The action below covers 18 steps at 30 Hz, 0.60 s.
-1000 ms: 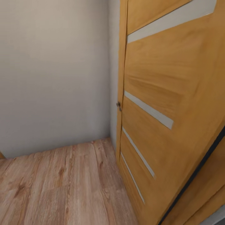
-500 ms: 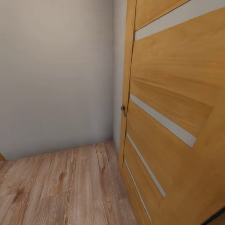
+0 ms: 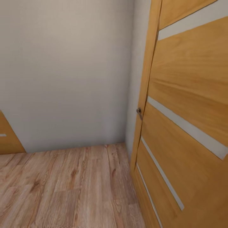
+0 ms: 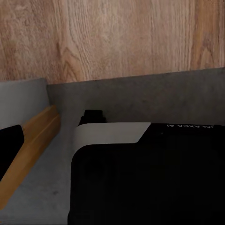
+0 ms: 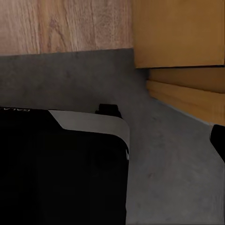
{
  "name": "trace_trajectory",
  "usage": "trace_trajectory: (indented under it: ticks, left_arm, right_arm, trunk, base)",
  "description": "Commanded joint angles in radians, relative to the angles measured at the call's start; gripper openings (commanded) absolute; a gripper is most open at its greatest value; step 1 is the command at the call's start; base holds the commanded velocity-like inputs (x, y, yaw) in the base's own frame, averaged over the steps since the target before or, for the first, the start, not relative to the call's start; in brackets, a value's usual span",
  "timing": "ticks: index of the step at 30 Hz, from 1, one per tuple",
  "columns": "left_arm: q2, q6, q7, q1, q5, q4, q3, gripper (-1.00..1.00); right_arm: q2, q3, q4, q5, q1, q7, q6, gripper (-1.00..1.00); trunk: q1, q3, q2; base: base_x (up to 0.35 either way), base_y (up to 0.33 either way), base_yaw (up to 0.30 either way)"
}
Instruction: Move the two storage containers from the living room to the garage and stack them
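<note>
The head view faces a corner: a plain wall (image 3: 63, 72), light wood planks (image 3: 69, 186) underfoot, and a wooden door (image 3: 186, 126) with pale strips and a small handle (image 3: 139, 113) at its edge. Both wrist views look down on the robot's black base (image 4: 150, 178) where grey concrete (image 5: 173, 154) meets the planks. With no bin in sight, its direction from either tool cannot be judged. Whether the tools are spread or pressed together cannot be told.
</note>
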Motion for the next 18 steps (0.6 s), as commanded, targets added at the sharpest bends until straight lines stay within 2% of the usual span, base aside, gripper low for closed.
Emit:
trace_trajectory:
  ticks: [1, 12, 18]
  left_arm:
    - [0.0, 0.002, 0.001, -0.001, 0.006, 0.0, 0.0, 1.0]
    - [0.0, 0.002, 0.001, -0.001, 0.006, 0.0, 0.0, 1.0]
    - [0.0, 0.002, 0.001, -0.001, 0.006, 0.0, 0.0, 1.0]
  right_arm:
    - [0.001, 0.008, 0.003, -0.01, -0.001, -0.001, -0.006, 1.0]
    - [0.001, 0.008, 0.003, -0.01, -0.001, -0.001, -0.006, 1.0]
    - [0.001, 0.008, 0.003, -0.012, -0.001, -0.001, -0.007, 1.0]
  trunk:
    - [0.0, -0.001, -0.001]
    - [0.0, -0.001, -0.001]
    - [0.0, -0.001, -0.001]
  base:
    - [0.0, 0.0, 0.271]
    - [0.0, 0.0, 0.269]
    - [0.0, 0.0, 0.046]
